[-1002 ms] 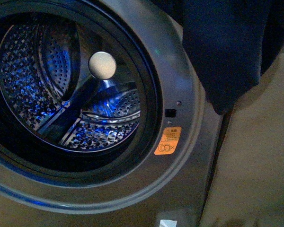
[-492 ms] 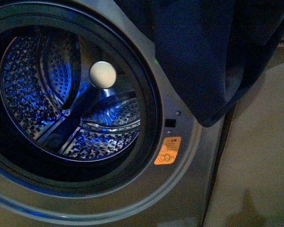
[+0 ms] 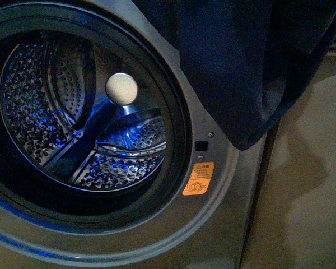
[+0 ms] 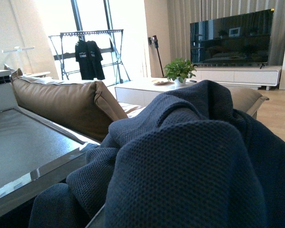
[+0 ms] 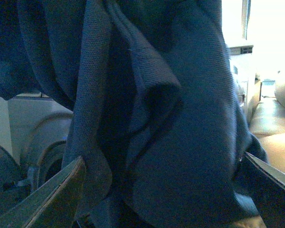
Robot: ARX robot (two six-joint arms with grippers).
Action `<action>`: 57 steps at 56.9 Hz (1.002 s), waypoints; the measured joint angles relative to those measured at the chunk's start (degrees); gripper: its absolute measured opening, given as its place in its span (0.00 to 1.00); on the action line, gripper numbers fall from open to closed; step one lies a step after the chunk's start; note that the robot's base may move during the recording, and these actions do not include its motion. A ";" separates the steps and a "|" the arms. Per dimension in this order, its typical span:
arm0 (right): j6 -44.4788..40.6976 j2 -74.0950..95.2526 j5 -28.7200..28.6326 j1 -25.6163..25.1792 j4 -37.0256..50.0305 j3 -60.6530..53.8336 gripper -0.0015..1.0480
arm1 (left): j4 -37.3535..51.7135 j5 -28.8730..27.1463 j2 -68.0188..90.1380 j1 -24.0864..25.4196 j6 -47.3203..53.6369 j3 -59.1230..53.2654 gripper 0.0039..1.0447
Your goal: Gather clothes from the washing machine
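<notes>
Pale beige floor (image 3: pixel 308 224), patchy with shadow, right beside the grey washing machine (image 3: pixel 224 224).

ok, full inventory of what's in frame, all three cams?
washing machine: one, grey, fills the front view
drum: one, steel lit blue, no clothes visible inside
sticker: one, orange, on the machine front beside the drum's mouth
clothes: count unclear, navy, hanging before the machine's upper right
sofa: one, brown, behind the clothes
TV: one, black, far wall
plant: one, green, on a white low table
drying rack: one, dark, by the window, black shirt on it
right gripper: one, dark fingers either side of the clothes, grip unclear
left gripper: not in view
</notes>
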 joint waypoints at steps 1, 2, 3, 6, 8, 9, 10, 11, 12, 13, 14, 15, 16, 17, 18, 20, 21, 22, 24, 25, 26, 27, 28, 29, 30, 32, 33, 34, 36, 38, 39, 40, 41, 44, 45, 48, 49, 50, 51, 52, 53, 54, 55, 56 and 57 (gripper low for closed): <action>-1.01 0.98 0.26 0.48 0.39 0.66 0.93 | 0.00 0.00 0.00 0.00 0.00 0.00 0.16; -2.27 1.95 0.55 0.92 0.81 1.27 0.93 | 0.00 0.00 0.00 -0.02 0.00 0.00 0.16; -2.54 2.40 0.66 1.11 0.94 1.57 0.93 | 0.00 0.00 0.00 0.00 0.00 0.00 0.16; -5.07 4.63 0.96 1.95 1.27 3.26 0.93 | 0.00 0.00 0.00 0.00 0.00 0.00 0.16; -6.19 5.84 1.57 2.45 1.49 4.20 0.93 | 0.00 0.00 0.00 0.00 0.00 0.00 0.16; -7.30 6.60 1.95 2.80 1.84 4.81 0.93 | 0.00 0.00 0.00 -0.02 0.00 0.00 0.16; -7.78 6.97 2.12 2.97 2.03 5.07 0.93 | 0.00 0.00 0.00 0.00 0.00 0.02 0.16; -8.72 7.69 2.36 3.28 2.38 5.64 0.93 | 0.00 0.00 0.00 0.00 0.00 0.00 0.16; -9.16 8.02 2.49 3.43 2.51 5.88 0.93 | 0.00 0.00 0.00 -0.02 0.00 0.00 0.16; -9.81 8.68 2.75 3.69 2.78 6.45 0.93 | 0.00 0.00 0.00 -0.02 0.00 0.00 0.16; -10.38 9.01 2.84 3.80 2.86 6.75 0.93 | 0.00 0.00 0.00 -0.02 0.00 0.00 0.16; -11.04 9.64 3.13 4.04 3.06 7.30 0.93 | 0.00 0.00 0.00 -0.02 0.00 0.00 0.16; -11.69 10.23 3.41 4.26 3.30 7.82 0.93 | 0.00 0.00 0.00 -0.02 0.00 0.00 0.16; -12.00 10.54 3.63 4.39 3.45 8.09 0.93 | 0.00 0.00 0.00 0.00 0.00 0.00 0.16; -12.35 10.84 3.82 4.50 3.65 8.37 0.93 | 0.00 0.00 0.00 0.00 0.00 0.02 0.16; -13.38 11.78 4.48 4.79 4.50 9.11 0.93 | 0.00 0.00 0.00 -0.02 0.00 0.00 0.16; -13.64 12.09 4.63 4.85 4.79 9.35 0.93 | 0.00 0.00 0.00 0.00 0.00 0.00 0.16; -14.01 12.70 4.83 5.01 5.16 9.88 0.93 | 0.00 0.00 0.00 -0.02 0.00 0.00 0.16; -14.32 13.62 5.11 5.20 5.44 10.69 0.93 | 0.00 0.00 0.00 -0.02 0.00 0.00 0.16; -14.40 13.92 5.20 5.27 5.55 10.99 0.93 | 0.00 0.00 0.00 -0.02 0.00 0.00 0.16; -14.53 14.58 5.40 5.46 5.64 11.56 0.93 | 0.00 0.00 0.00 -0.02 0.00 0.00 0.16; -14.56 15.23 5.60 5.64 5.79 12.13 0.93 | 0.00 -0.02 0.00 0.00 0.00 0.00 0.16; -14.56 15.89 5.75 5.86 5.97 12.61 0.93 | 0.00 -0.02 0.00 0.00 0.00 0.02 0.16; -14.56 16.59 5.95 6.12 6.16 13.16 0.93 | 0.00 -0.04 0.00 0.00 0.00 0.02 0.16; -14.56 17.31 6.19 6.40 6.34 13.62 0.93 | 0.00 -0.07 0.00 0.00 0.00 0.00 0.16; -14.49 19.06 6.43 7.37 6.40 14.80 0.93 | 0.00 -0.11 0.00 0.00 0.02 0.00 0.16; -14.43 19.76 6.56 7.82 6.38 15.26 0.93 | 0.00 -0.11 0.00 0.00 0.02 0.00 0.16; -14.29 20.44 6.64 8.35 6.38 15.72 0.93 | 0.00 -0.11 0.00 0.00 0.02 0.00 0.16; -13.90 21.66 6.78 9.44 6.38 16.46 0.93 | 0.00 -0.15 0.00 0.00 0.02 0.00 0.16; -13.40 22.77 7.02 10.67 6.38 17.14 0.93 | 0.00 -0.17 0.00 0.00 0.02 0.02 0.16; -13.16 23.04 7.13 10.99 6.38 17.31 0.93 | 0.00 -0.17 0.00 0.00 0.02 0.00 0.16; -13.07 23.32 7.21 11.32 6.38 17.49 0.93 | 0.00 -0.17 0.00 0.00 0.02 0.00 0.16; -12.85 23.74 7.45 11.93 6.38 17.79 0.93 | 0.00 -0.17 0.00 0.00 0.02 0.02 0.16; -12.61 24.55 7.76 13.09 6.38 18.38 0.93 | 0.00 -0.20 0.00 0.00 0.04 0.00 0.16; -12.61 24.72 8.07 13.35 6.38 18.53 0.93 | 0.00 -0.22 0.00 0.00 0.04 0.00 0.16; -12.44 25.44 8.68 14.40 6.40 19.17 0.93 | 0.00 -0.22 0.00 0.00 0.04 0.00 0.16; -12.39 25.62 8.81 14.67 6.40 19.34 0.93 | 0.00 -0.24 0.00 0.00 0.04 0.00 0.16; -12.37 25.94 8.96 15.10 6.40 19.67 0.93 | 0.00 -0.26 0.00 0.00 0.04 0.02 0.16; -12.35 26.10 9.01 15.32 6.40 19.82 0.93 | 0.00 -0.28 0.00 0.00 0.04 0.02 0.16; -12.35 26.40 9.22 15.69 6.40 20.11 0.93 | 0.00 -0.28 0.00 0.00 0.04 0.00 0.16; -12.44 26.75 9.64 16.06 6.45 20.37 0.93 | 0.00 -0.31 0.00 0.00 0.04 0.02 0.16; -12.55 27.08 10.03 16.37 6.69 20.63 0.93 | 0.00 -0.37 0.00 0.00 0.04 0.02 0.16; -12.63 27.65 10.47 16.72 7.06 21.00 0.93 | 0.00 -0.37 0.00 0.00 0.04 0.02 0.16; -12.63 28.00 10.71 16.85 7.10 21.33 0.93 | 0.00 -0.39 0.00 0.00 0.04 0.02 0.16; -12.63 28.39 10.97 16.96 7.15 21.68 0.93 | 0.00 -0.39 0.00 0.00 0.04 0.02 0.16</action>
